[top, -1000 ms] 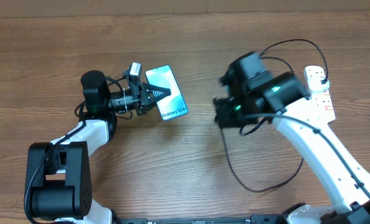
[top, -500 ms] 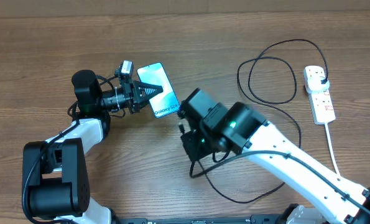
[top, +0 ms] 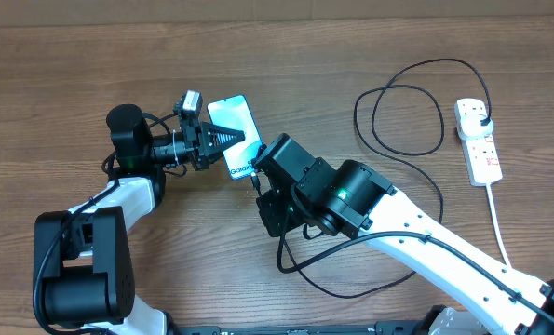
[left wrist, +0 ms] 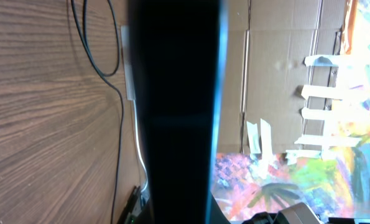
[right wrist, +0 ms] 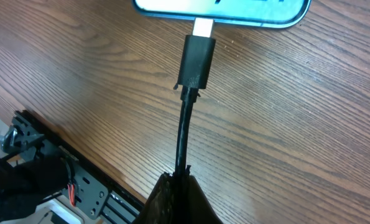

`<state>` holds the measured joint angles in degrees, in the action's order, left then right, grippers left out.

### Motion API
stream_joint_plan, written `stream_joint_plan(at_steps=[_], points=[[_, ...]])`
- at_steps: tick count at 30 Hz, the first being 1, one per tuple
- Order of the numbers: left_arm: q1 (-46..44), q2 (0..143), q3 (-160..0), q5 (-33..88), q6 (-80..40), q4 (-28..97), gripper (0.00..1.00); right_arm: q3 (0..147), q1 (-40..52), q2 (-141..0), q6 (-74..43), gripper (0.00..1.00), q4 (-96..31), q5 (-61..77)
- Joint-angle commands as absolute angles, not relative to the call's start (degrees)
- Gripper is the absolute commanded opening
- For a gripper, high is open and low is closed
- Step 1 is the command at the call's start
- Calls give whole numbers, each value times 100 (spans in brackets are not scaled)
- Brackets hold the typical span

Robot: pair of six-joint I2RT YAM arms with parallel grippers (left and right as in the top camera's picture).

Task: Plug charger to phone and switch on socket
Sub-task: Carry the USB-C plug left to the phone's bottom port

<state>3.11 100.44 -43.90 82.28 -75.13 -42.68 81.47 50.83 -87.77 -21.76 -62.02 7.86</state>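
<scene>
The right gripper (right wrist: 175, 186) is clenched on the charger (right wrist: 196, 59) just behind its connector, mid-table (top: 62, 56). The connector's metal tip meets the phone (top: 230, 119) at its end; how deep, I cannot tell. The left gripper (top: 225, 140) clamps the phone, left of centre towards the far edge. The socket (top: 478, 141) lies near the far right corner.

In the right wrist view, the top edge is cutting off the phone (right wrist: 222, 7) at 12 o'clock. The right gripper (right wrist: 178, 193) is running off at 6 o'clock, a dark blur around the charger (right wrist: 183, 137). Overhead, the right arm (top: 318, 191) is covering only the phone's lower right corner, not the connector. The socket (top: 479, 140) switches are appearing too small to read. In the left wrist view, the phone is showing as a blurred dark band.
</scene>
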Motion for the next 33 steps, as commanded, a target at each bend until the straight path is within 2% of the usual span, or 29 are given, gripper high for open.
stream_joint_plan(at_steps=[1, 16, 33], points=[[338, 10062, -4554, 8549, -7728, -4436, 4, 8110, 5105, -8674, -2276, 4, -6147, 735], [338, 10062, -4554, 8641, -8530, -4982, 4, 8106, 5105, -8674, -2274, 4, -6114, 1076], [491, 10062, -4554, 8624, -8534, -4980, 4, 8106, 5105, -8674, -2274, 4, -6219, 1076]])
